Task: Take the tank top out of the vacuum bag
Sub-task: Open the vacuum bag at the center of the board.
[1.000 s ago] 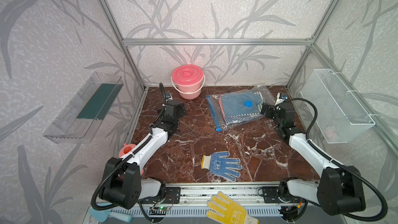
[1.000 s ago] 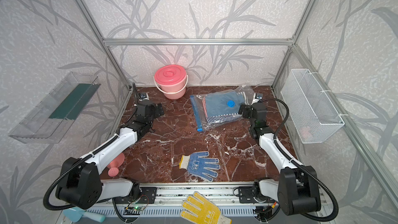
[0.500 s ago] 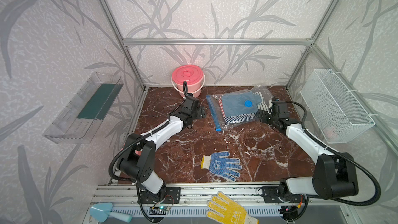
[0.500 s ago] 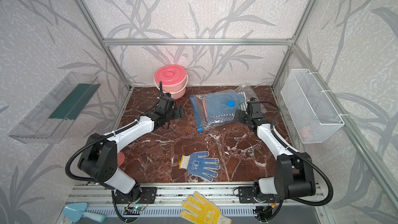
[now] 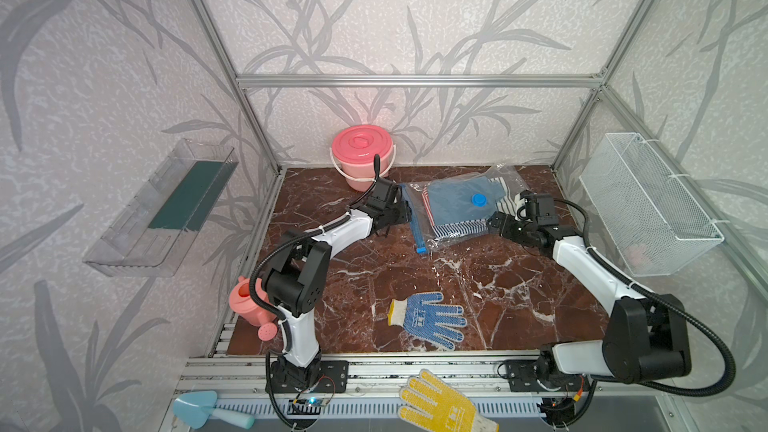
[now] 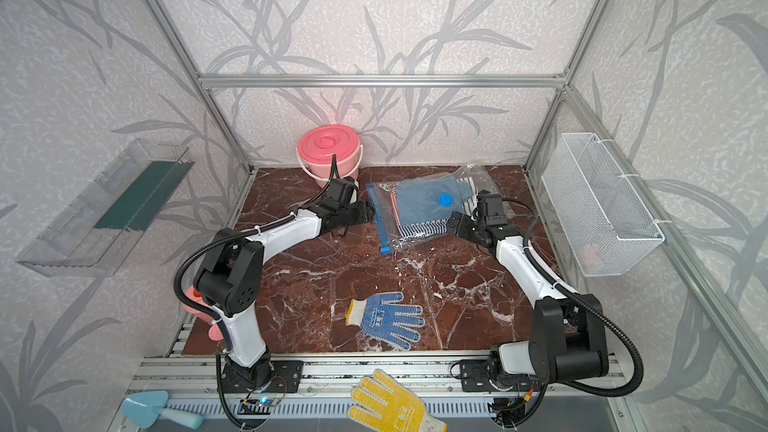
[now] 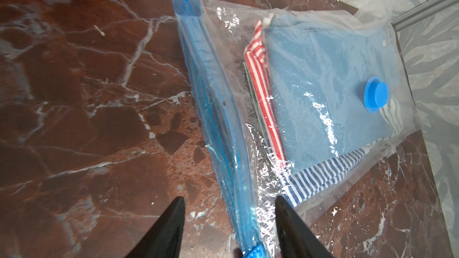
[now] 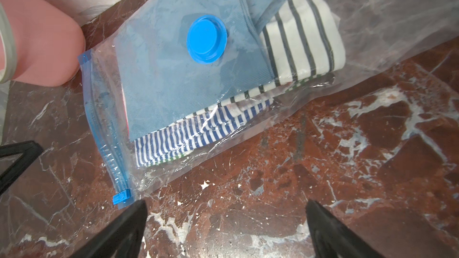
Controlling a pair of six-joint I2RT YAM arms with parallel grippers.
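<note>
You've got grey leaf-print walls (image 5: 415,14), an aluminium frame (image 5: 415,81), a red-brown marble tabletop (image 5: 519,284), a clear plastic shelf (image 5: 137,238) on the left wall, and a white mesh basket (image 5: 648,201) on the right.

The bag (image 7: 223,53) lies flat on the tabletop (image 7: 87,120); its zip strip (image 7: 211,100) passes between the left gripper (image 7: 229,198), jaws apart.

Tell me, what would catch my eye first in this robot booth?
A clear vacuum bag stuffed with folded blue and striped clothes lies at the back of the dark marble table, with the left arm and the right arm on either side of it. A pink lidded bucket stands against the back wall to the bag's left, and a blue dotted glove lies flat near the front edge.
</note>
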